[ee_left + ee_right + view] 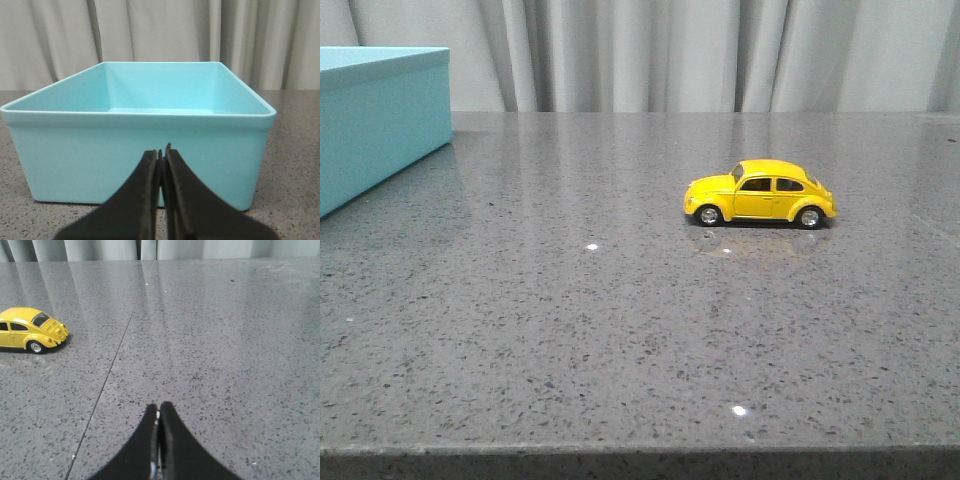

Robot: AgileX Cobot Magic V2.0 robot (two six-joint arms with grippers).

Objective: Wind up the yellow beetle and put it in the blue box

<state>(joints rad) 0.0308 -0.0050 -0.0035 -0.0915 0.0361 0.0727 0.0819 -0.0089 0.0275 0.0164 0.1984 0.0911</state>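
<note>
From the front camera I see the yellow beetle (760, 193) standing on all four wheels on the grey speckled counter (570, 330), right of centre and toward the far edge, side-on to me with its nose pointing to the left edge. The blue box (375, 120) sits at the far left corner, well apart from the car, only part of it inside that view. Neither arm shows in the front picture. On my left wrist camera the left gripper (161, 152) has its two dark fingers pressed together with nothing between them, and it sits just in front of the box's near wall; the box is open at the top and what I can see of its floor looks bare, though the near wall hides part of it. On my right wrist camera the right gripper (158, 410) is likewise closed to a thin seam, holding nothing, above bare counter. The beetle shows at that picture's border, partly cut off, its tail toward the gripper and well apart from the fingers. A grey curtain (720, 50) hangs behind the far edge.
</note>
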